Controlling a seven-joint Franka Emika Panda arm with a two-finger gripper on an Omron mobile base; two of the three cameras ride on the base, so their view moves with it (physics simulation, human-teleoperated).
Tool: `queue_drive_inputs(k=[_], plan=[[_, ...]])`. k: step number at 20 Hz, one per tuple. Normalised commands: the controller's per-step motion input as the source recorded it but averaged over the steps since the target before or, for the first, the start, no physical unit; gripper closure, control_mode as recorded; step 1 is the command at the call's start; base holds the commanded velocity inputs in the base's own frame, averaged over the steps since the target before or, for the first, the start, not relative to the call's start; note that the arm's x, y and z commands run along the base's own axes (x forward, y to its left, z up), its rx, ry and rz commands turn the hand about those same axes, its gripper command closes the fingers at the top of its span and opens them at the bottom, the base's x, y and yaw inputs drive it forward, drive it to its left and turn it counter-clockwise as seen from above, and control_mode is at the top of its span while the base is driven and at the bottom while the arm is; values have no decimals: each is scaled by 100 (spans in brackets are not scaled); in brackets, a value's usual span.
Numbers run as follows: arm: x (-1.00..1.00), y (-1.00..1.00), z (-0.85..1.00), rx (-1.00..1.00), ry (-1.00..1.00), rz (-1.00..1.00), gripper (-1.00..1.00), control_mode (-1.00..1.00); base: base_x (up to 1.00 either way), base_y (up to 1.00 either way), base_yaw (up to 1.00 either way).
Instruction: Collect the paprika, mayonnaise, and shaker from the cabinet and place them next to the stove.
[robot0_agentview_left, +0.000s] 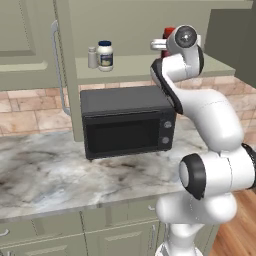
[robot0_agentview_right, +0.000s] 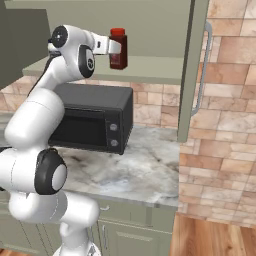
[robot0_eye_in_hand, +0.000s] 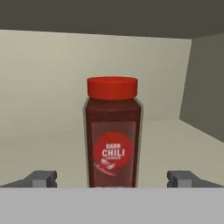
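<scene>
Two dark fingertips (robot0_eye_in_hand: 43, 178) of the claw (robot0_eye_in_hand: 113, 179) stand spread wide, either side of the paprika (robot0_eye_in_hand: 113, 135) without touching it. Behind, the open cabinet (robot0_agentview_left: 60, 60) holds the paprika upright on its shelf (robot0_agentview_left: 135, 67), above a black microwave (robot0_agentview_left: 127, 120) on the marble worktop (robot0_agentview_left: 50, 170). Farther left on that shelf stand the mayonnaise (robot0_agentview_left: 105, 55) and, just beside it, the shaker (robot0_agentview_left: 92, 58).

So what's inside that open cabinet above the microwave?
On the cabinet shelf stand the shaker, the mayonnaise and the paprika; the arm covers most of the paprika from the left.
</scene>
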Motion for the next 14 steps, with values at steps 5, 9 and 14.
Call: queue_drive_inputs(k=[5, 9, 14], plan=[[27, 0, -2, -1, 0, 0, -100, -100, 0, 0, 0], [15, -4, -3, 0, 0, 0, -100, -100, 0, 0, 0], [0, -19, -3, 0, 0, 0, -100, -100, 0, 0, 0]])
